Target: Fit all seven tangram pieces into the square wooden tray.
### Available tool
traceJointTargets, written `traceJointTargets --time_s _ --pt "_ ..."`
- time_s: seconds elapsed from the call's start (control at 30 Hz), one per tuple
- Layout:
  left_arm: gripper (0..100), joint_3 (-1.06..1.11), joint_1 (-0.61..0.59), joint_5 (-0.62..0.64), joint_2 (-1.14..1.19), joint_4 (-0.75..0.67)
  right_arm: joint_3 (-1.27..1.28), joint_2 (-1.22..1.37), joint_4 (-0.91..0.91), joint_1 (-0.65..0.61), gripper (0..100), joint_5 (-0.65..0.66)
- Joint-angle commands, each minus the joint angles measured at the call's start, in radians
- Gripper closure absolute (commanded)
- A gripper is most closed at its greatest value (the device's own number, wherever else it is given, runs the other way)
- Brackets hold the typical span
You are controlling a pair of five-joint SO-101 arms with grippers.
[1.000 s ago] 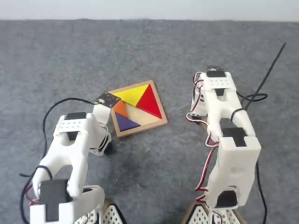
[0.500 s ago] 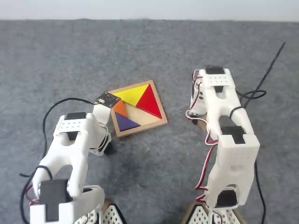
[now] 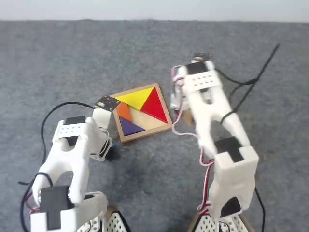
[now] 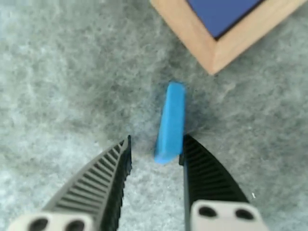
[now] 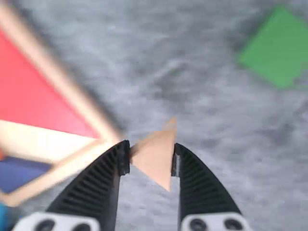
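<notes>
The square wooden tray point(image 3: 165, 126) lies mid-table and holds a yellow triangle point(image 3: 136, 98), a red triangle point(image 3: 154, 105), an orange piece point(image 3: 124, 112) and a dark blue triangle point(image 3: 129, 126). My left gripper point(image 4: 155, 144) is open just off the tray's near-left corner point(image 4: 214, 57). A light blue piece point(image 4: 171, 122) stands on edge between its fingers, leaning on one finger. My right gripper point(image 5: 149, 148) is shut on a tan triangle point(image 5: 155, 156), close to the tray's corner point(image 5: 103, 137). A green square point(image 5: 278, 45) lies on the carpet beyond it.
Grey carpet covers the table. The right arm point(image 3: 203, 92) leans over the tray's right edge, its black cable point(image 3: 260, 72) trailing to the back right. The left arm point(image 3: 77, 145) stands at the tray's near left, with a cable point(image 3: 58, 110) looping beside it.
The right arm has swung left from the open carpet to the tray's right edge. The left arm shifted slightly, and a bit of blue now shows at its gripper.
</notes>
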Motion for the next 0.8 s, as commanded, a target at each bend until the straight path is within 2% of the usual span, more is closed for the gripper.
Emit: traceJointTargets --time_s 0.0,0.27,0.67,0.77 --pt "85 -0.004 -0.018 0.003 -0.035 -0.014 -0.06 -0.076 -0.084 -0.099 96.0 -0.109" --pt "85 -0.002 -0.02 -0.032 -0.037 -0.011 -0.06 -0.074 -0.216 -0.228 92.1 -0.301" --pt "85 -0.004 -0.069 -0.037 -0.037 -0.009 -0.06 0.001 -0.217 -0.243 92.4 -0.311" --pt "85 -0.004 -0.069 -0.037 -0.037 -0.009 -0.06 0.03 -0.222 -0.239 91.7 -0.348"
